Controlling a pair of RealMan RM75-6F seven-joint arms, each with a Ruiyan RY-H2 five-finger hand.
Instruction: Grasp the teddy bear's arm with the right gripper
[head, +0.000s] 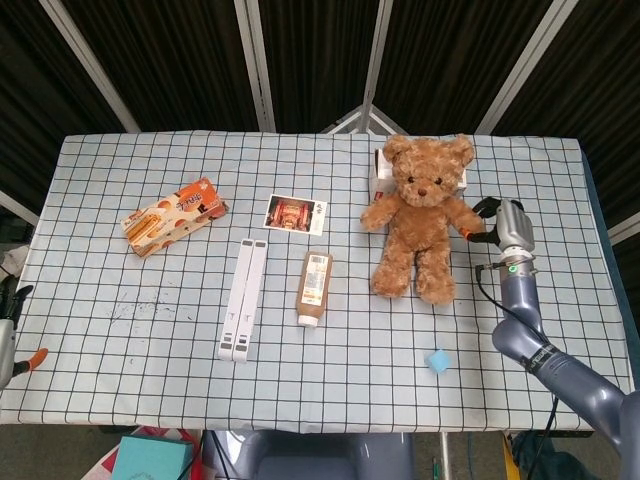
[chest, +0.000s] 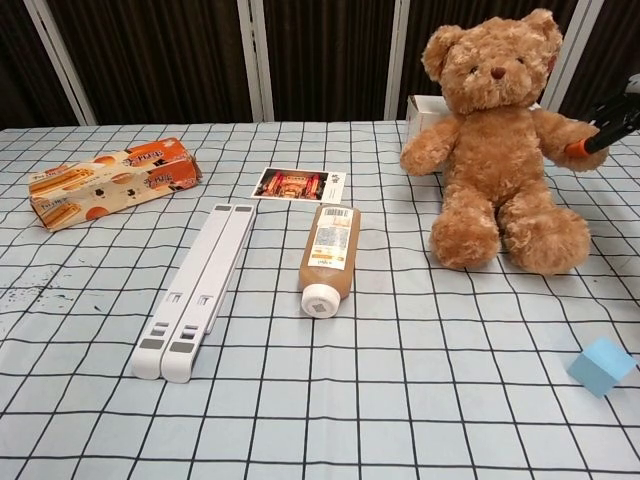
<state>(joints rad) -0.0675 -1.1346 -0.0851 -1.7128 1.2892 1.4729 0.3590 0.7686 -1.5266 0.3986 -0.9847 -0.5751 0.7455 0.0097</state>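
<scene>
The brown teddy bear (head: 420, 215) sits upright at the right back of the table, also in the chest view (chest: 497, 140). Its arm (head: 464, 216) on the right side sticks out and is raised a little (chest: 565, 133). My right hand (head: 492, 222) grips the end of that arm, its dark, orange-tipped fingers (chest: 600, 137) around the paw. Only the edge of my left hand (head: 12, 335) shows at the far left of the head view, fingers apart and holding nothing.
A white box (head: 381, 172) stands behind the bear. A brown bottle (head: 314, 288) lies left of it, with a white folded stand (head: 243, 298), a photo card (head: 296, 213) and an orange snack box (head: 173, 215). A small blue cube (head: 437, 360) sits near the front right.
</scene>
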